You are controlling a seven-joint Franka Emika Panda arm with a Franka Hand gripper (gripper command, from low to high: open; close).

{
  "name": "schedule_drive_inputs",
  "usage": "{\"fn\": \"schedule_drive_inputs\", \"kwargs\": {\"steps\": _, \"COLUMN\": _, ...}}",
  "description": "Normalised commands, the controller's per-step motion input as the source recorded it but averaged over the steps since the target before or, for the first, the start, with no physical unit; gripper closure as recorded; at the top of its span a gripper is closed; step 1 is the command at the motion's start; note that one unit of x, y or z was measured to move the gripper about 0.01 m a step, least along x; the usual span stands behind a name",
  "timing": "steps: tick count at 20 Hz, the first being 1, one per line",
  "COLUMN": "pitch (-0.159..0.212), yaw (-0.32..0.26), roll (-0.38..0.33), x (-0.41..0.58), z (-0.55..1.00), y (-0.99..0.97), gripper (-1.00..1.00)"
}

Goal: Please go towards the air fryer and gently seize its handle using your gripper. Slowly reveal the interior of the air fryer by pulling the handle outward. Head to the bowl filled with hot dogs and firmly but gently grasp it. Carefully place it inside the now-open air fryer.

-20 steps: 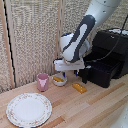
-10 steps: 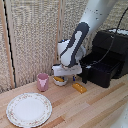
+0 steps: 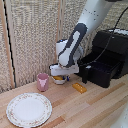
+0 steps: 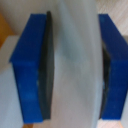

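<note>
The bowl (image 3: 59,78) is small, round and white w/ orange-yellow hot dogs (image 3: 58,78) inside. It sits just right of the pink cup (image 3: 42,81). The gripper (image 3: 61,72) was higher half a sec ago; now it's down on the bowl, so the grab looks near. In the wrist view a pale wall fills the gap between its blue pads (image 4: 34,70); held tight or not, can't tell. Further right of the cup, the air fryer (image 3: 111,52) drawer is open.
</note>
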Motion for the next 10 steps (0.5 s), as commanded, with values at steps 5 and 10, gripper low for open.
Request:
{"fn": "schedule_drive_inputs", "kwargs": {"steps": 5, "pitch": -0.029, "yaw": -0.030, "roll": 0.062, "x": -0.097, "z": 0.46, "y": 0.11, "gripper": 1.00}}
{"fn": "schedule_drive_inputs", "kwargs": {"steps": 10, "pitch": -0.066, "yaw": -0.119, "roll": 0.110, "x": -0.014, "z": 0.76, "y": 0.14, "gripper": 1.00}}
